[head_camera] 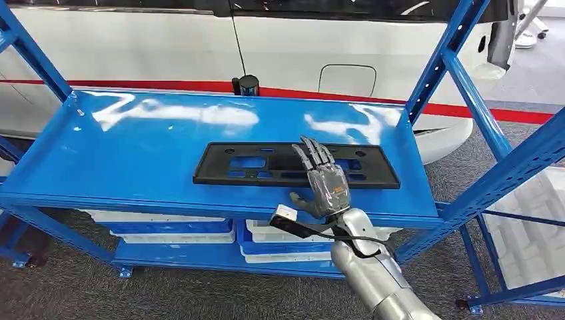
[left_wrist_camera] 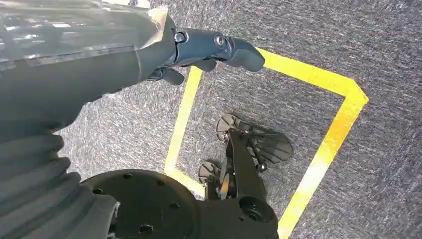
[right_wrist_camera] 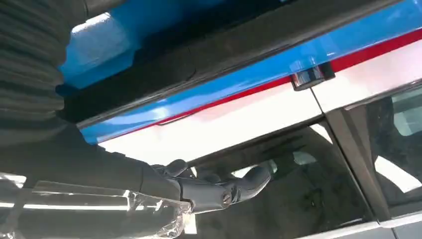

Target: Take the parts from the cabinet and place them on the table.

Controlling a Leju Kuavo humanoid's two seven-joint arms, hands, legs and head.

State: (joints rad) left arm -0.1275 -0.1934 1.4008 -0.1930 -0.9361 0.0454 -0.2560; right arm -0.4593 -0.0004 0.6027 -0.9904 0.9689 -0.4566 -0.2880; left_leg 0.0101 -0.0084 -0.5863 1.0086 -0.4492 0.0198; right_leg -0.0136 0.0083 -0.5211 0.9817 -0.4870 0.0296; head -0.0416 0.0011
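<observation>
Found the black panel [head_camera: 253, 163] lying flat on the top blue shelf [head_camera: 133, 153] of the rack, long side across, near the front edge, with a white car [head_camera: 300, 47] behind. Saw the right hand [head_camera: 323, 181] spread above the panel's right half, palm down, fingers apart and straight, gripping nothing; could not tell whether the fingertips touched the plastic. Saw the left hand [left_wrist_camera: 199, 50] hanging over grey carpet and a yellow line [left_wrist_camera: 328, 139], fingers loosely out, holding nothing.

Judged the panel light: thin, moulded, pierced by several slots and holes. Expected it stiff enough to keep its shape when lifted, though likely to flex a little along its length. Took the surface for smooth matt plastic and the painted shelf under it for glossy, so reckoned on sliding under a press from above rather than rising. Thought it hardly fragile, but prone to scuffing, and to twisting if pinched at a thin bar between openings. Lying flat, offered no gap for fingers beneath. Favoured dragging it toward the front edge until the long rim overhung, then pinching that rim, thumb under and fingers on top, near the middle of the length to keep it level. Reckoned an off-centre hold would let the far end droop and catch on the blue upright [head_camera: 433, 73].
</observation>
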